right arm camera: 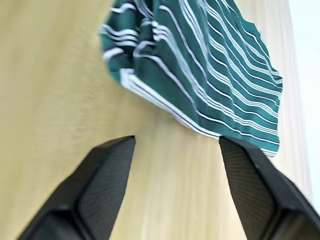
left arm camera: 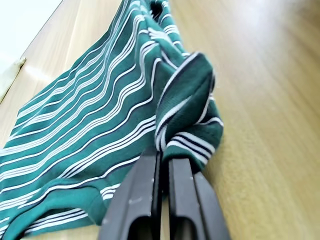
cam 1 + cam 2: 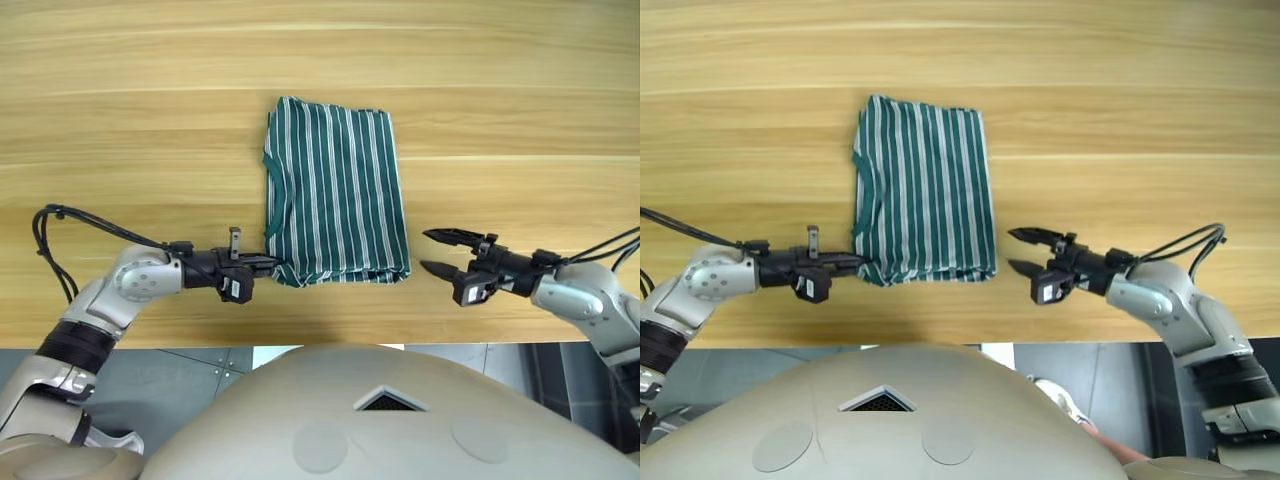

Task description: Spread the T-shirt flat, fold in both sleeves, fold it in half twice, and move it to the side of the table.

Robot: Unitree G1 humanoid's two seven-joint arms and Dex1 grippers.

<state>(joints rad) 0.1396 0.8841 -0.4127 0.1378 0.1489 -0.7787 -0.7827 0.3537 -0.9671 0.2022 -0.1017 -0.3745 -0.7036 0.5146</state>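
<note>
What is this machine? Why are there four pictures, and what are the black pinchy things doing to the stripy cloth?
It is a robot with two arms. Each arm ends in a gripper: two black fingers that pinch like tongs. Two pictures come from cameras in its head, looking down at a wooden table. The other two come from small cameras on its wrists, so they see things from very close. On the table lies a green and white striped T-shirt, already folded into a narrow rectangle. The left gripper is shut, pinching the shirt's near left corner. The right gripper is open, beside the near right corner, and is not touching the shirt.
</note>
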